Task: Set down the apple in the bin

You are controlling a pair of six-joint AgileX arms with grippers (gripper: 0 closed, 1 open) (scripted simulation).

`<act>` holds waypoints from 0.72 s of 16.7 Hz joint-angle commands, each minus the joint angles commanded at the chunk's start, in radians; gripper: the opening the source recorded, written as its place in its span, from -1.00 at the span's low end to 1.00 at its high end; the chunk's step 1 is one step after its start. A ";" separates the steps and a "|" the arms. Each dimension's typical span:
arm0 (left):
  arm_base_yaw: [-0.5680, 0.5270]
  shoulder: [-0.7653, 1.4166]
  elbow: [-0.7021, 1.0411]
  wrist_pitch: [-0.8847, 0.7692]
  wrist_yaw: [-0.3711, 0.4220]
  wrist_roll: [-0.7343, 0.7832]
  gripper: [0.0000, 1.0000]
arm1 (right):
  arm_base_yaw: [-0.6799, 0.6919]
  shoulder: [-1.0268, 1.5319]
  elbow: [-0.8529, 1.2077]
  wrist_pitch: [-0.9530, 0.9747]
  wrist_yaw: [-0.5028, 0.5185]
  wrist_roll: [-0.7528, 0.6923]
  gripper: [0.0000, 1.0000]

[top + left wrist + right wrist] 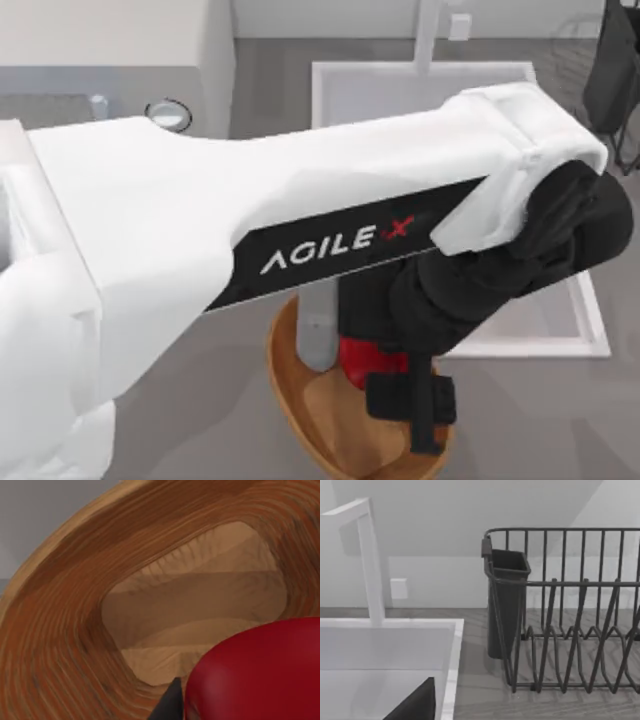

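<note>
grey counter; white sink | dish rack; white wall

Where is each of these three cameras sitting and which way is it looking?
Top view: above the table, looking down; the left arm reaches across to the bin by the sink.
Left wrist view: on the left arm, facing into the bin; a dark fingertip beside the apple.
Right wrist view: on the right arm, facing the sink and dish rack.
Top and left wrist views share bin and apple.
</note>
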 joint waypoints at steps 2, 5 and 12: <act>0.005 -0.010 -0.065 0.051 0.000 0.006 -1.00 | 0.000 0.000 0.000 0.000 0.000 0.000 1.00; 0.009 -0.014 -0.106 0.081 0.003 0.009 -1.00 | 0.000 0.000 0.000 0.000 0.000 0.000 1.00; 0.009 -0.014 -0.106 0.081 0.003 0.009 -0.40 | 0.000 0.000 0.000 0.000 0.000 0.000 1.00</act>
